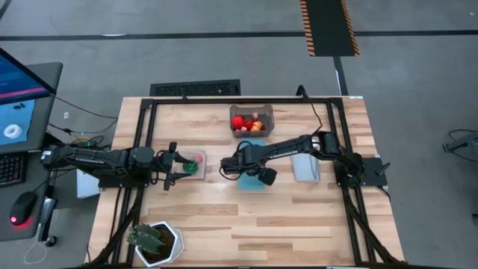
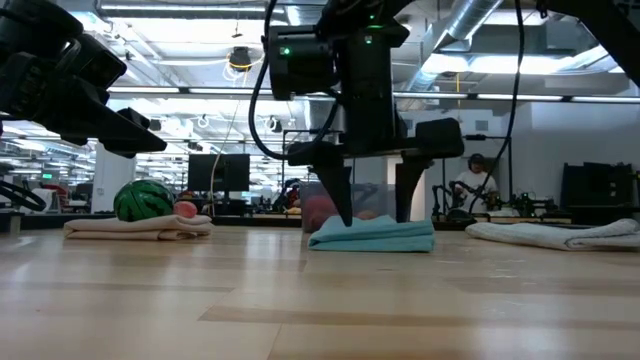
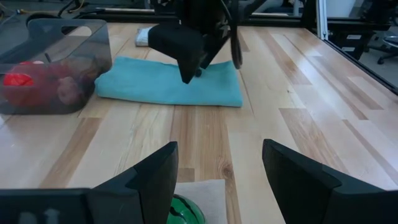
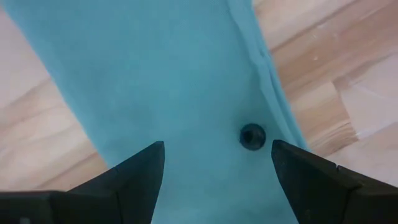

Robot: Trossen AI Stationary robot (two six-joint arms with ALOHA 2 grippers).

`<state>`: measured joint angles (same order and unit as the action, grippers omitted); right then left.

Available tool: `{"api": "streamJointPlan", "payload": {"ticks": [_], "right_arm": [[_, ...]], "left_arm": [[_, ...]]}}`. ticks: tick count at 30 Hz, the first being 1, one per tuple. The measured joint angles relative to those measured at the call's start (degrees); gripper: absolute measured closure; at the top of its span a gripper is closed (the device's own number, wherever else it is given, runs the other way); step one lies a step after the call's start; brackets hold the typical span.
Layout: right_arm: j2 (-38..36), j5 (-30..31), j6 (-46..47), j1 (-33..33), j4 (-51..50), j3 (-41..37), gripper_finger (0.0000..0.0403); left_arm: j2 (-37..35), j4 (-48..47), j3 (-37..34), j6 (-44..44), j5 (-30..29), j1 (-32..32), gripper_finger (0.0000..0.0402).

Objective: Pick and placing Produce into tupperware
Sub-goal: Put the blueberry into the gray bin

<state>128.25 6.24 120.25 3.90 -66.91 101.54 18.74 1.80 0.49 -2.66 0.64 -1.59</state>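
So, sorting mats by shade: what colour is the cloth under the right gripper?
Teal blue cloth, clearest in the right wrist view.

Bare wood lies open across the near half of the table (image 1: 299,232), apart from the potted plant (image 1: 153,240) at its corner, while the right gripper (image 2: 372,215), jaws spread, blocks the way over the teal cloth (image 2: 375,236) beside the tupperware (image 1: 251,119).

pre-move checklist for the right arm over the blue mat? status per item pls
1. Right end effector open: ok.
2. Over the blue mat: ok.
3. Small dark item lies between the fingers: ok.
4. What the dark item is: cannot tell.
5. Tupperware reachable, already holding produce: ok.
6. Left end effector apart, near the green piece on the tan mat: ok.
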Motion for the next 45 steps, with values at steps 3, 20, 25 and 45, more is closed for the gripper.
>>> {"api": "streamJointPlan", "payload": {"ticks": [3,20,25,45], "right_arm": [[0.0,0.0,1.9,0.0,-0.1,0.0,0.0085],[0.0,0.2,8.8,0.2,1.7,-2.9,0.0101],[0.0,1.2,7.4,0.1,1.9,-2.9,0.0109],[0.0,0.9,1.3,0.2,0.9,-2.9,0.0336]], "left_arm": [[0.0,0.0,0.0,0.0,0.0,0.0,0.0178],[0.0,0.0,0.0,0.0,0.0,0.0,0.0178],[0.0,0.0,0.0,0.0,0.0,0.0,0.0178],[0.0,0.0,0.0,0.0,0.0,0.0,0.0178]]}}
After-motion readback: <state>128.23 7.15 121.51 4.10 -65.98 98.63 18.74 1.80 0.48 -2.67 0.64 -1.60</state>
